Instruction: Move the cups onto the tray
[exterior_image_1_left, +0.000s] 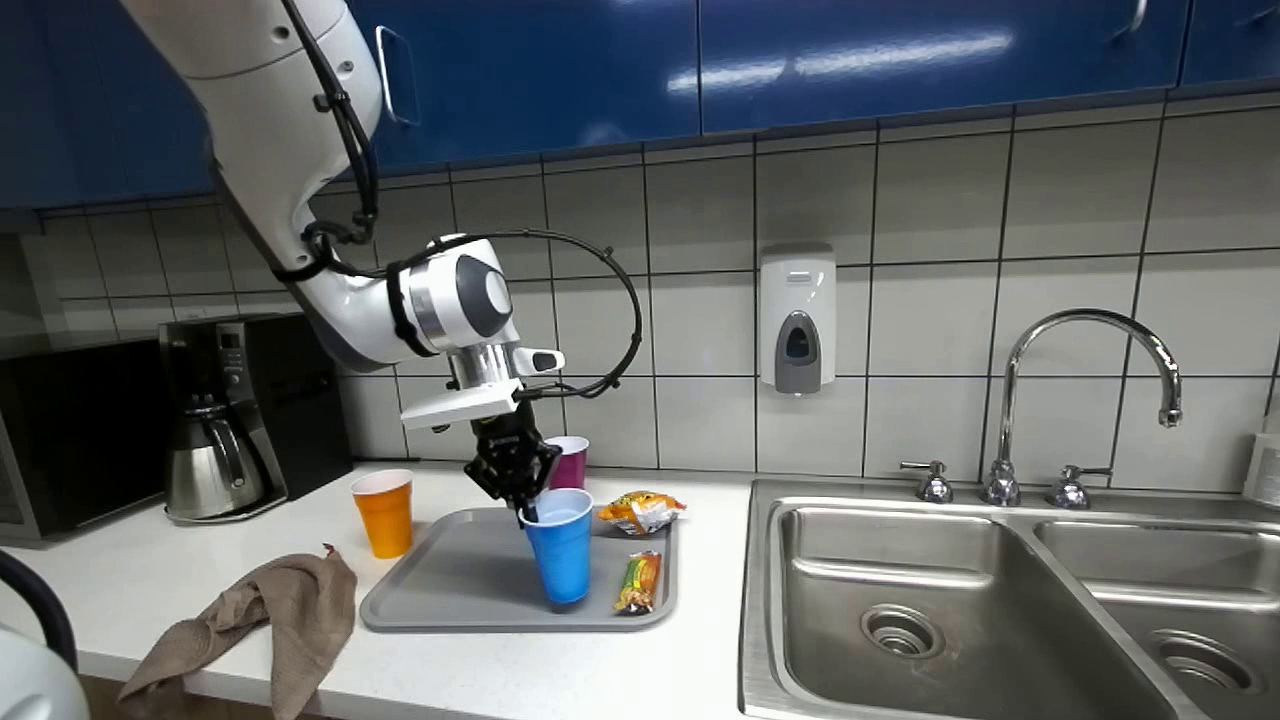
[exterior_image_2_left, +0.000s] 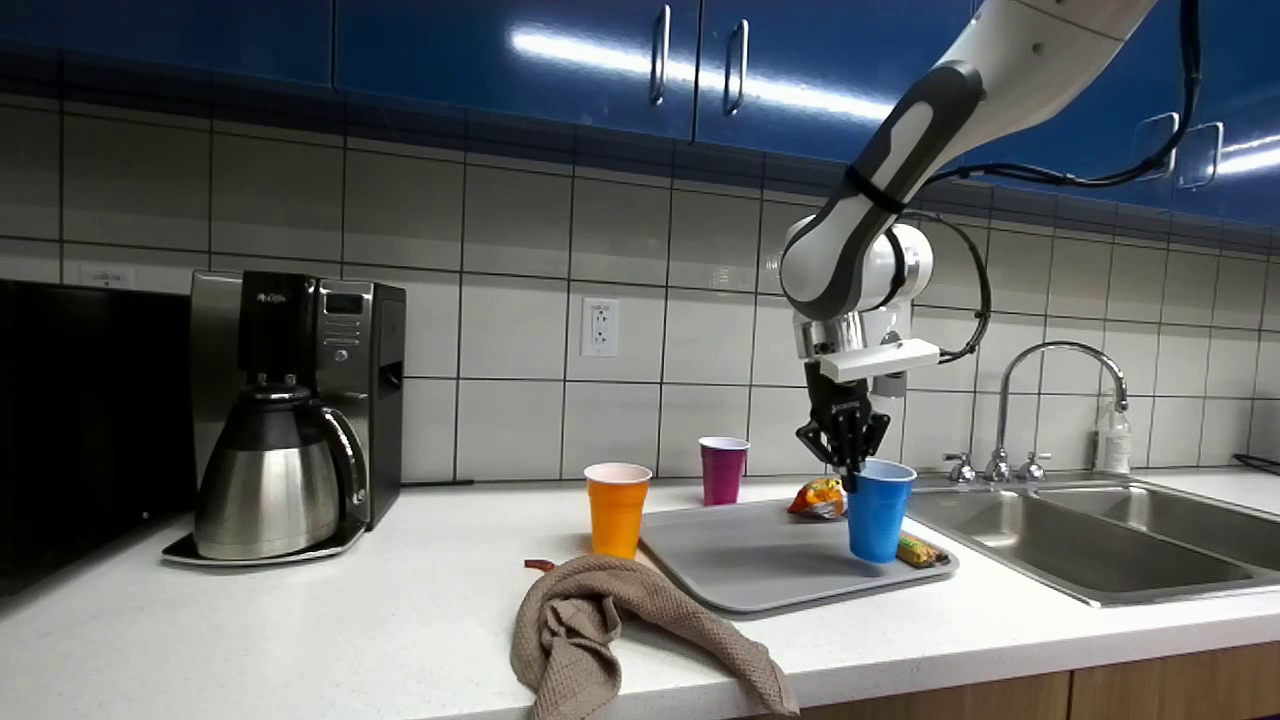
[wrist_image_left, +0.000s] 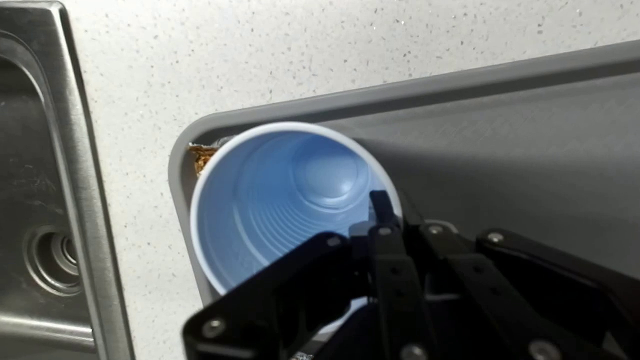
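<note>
My gripper (exterior_image_1_left: 527, 508) is shut on the rim of the blue cup (exterior_image_1_left: 564, 555), one finger inside and one outside, as the wrist view (wrist_image_left: 397, 210) shows. The blue cup (exterior_image_2_left: 880, 515) is over the right part of the grey tray (exterior_image_1_left: 465, 575), slightly tilted; I cannot tell whether its base touches the tray. The wrist view looks into this cup (wrist_image_left: 280, 185), which holds nothing. The orange cup (exterior_image_1_left: 386, 520) stands upright on the counter left of the tray (exterior_image_2_left: 745, 575). The purple cup (exterior_image_2_left: 723, 472) stands on the counter behind the tray, partly hidden in an exterior view (exterior_image_1_left: 570, 465).
An orange snack bag (exterior_image_1_left: 640, 512) and a small snack bar (exterior_image_1_left: 638, 583) lie on the tray's right side. A brown towel (exterior_image_2_left: 600, 630) lies near the front edge. The sink (exterior_image_1_left: 890, 570) is at right, the coffee pot (exterior_image_2_left: 270, 480) at left.
</note>
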